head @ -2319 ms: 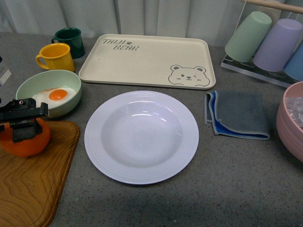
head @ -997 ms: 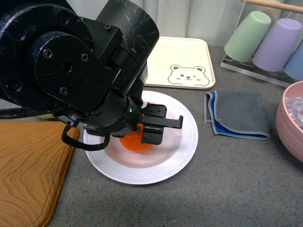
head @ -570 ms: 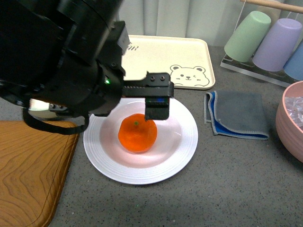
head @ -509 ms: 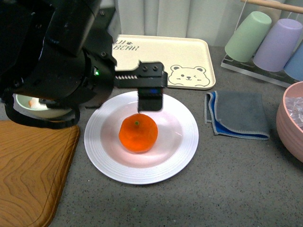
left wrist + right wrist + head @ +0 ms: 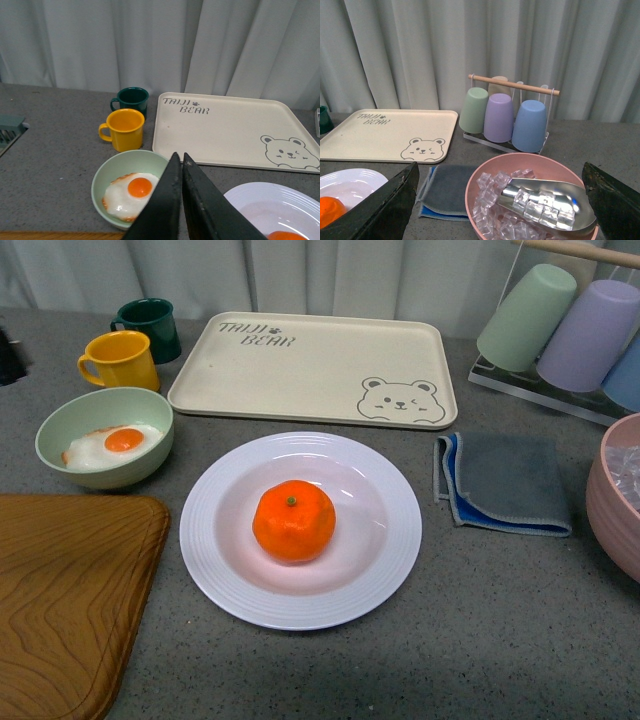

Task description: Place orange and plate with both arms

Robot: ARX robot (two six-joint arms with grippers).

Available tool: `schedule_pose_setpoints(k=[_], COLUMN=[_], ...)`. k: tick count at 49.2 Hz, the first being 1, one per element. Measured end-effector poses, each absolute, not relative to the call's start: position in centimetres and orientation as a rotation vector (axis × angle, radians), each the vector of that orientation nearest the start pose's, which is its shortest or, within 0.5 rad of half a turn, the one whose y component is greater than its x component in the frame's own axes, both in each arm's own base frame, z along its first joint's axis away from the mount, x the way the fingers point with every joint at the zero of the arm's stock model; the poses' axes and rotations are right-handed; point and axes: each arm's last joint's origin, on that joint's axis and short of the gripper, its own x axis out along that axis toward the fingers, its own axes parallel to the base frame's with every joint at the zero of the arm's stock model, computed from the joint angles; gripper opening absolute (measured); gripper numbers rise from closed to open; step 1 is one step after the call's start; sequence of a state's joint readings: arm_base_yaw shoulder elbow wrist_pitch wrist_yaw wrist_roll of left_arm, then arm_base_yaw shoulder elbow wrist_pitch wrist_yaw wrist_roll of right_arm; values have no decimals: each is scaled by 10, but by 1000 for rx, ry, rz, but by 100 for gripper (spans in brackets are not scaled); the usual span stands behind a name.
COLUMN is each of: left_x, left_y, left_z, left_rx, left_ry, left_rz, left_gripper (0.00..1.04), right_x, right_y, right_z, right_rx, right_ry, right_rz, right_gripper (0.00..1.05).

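Observation:
The orange (image 5: 293, 521) sits upright in the middle of the white plate (image 5: 390, 560) at the table's centre, its green stem dot up. Only a bit of my left gripper shows at the left edge of the front view. In the left wrist view my left gripper (image 5: 178, 159) is shut and empty, raised above the table between the green bowl (image 5: 107, 172) and the plate (image 5: 295, 197); a sliver of the orange (image 5: 285, 236) shows. In the right wrist view my right gripper (image 5: 500, 200) is open and empty, its fingers (image 5: 385, 210) wide apart above the pink bowl (image 5: 480, 182). The plate (image 5: 367, 177) and orange (image 5: 329, 210) show at one side.
A beige bear tray (image 5: 310, 365) lies behind the plate. A green bowl with a fried egg (image 5: 105, 437), a yellow mug (image 5: 120, 360) and a dark green mug (image 5: 150, 328) stand at the left. A wooden board (image 5: 60, 600), grey cloth (image 5: 505, 480), cup rack (image 5: 560, 325) and pink ice bowl (image 5: 620, 500) lie around.
My left arm carried the orange from the wooden board to the plate, let it go there, then drew back up and left to the edge of the front view.

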State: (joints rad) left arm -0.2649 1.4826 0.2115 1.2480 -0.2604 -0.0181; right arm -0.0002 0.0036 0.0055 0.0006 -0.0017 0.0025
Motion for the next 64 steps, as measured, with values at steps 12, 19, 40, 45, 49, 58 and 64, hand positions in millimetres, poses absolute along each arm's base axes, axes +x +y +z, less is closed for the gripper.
schedule_pose_setpoints(k=[12, 19, 40, 45, 49, 58, 64], left_x=[188, 170, 138, 134, 131, 123, 120], left_y=[-30, -19, 0, 0, 0, 0, 0], left_z=[162, 161, 169, 171, 172, 173, 174], left_rx=[-8, -6, -7, -7, -7, -7, -7], left_ry=[10, 17, -9, -12, -15, -22, -25], left_rz=[-8, -5, -2, -1, -1, -1, -1], left_gripper=[4, 4, 4, 4, 4, 4, 4], right_x=[98, 98, 98, 98, 98, 98, 98], right_y=[0, 0, 0, 0, 0, 0, 0], right_z=[165, 165, 165, 165, 165, 165, 165], right_rx=[2, 2, 2, 2, 2, 2, 2], right_ry=[-2, -2, -2, -2, -2, -2, -2], right_rz=[2, 2, 2, 2, 2, 2, 2], right_gripper=[95, 95, 95, 95, 95, 95, 95])
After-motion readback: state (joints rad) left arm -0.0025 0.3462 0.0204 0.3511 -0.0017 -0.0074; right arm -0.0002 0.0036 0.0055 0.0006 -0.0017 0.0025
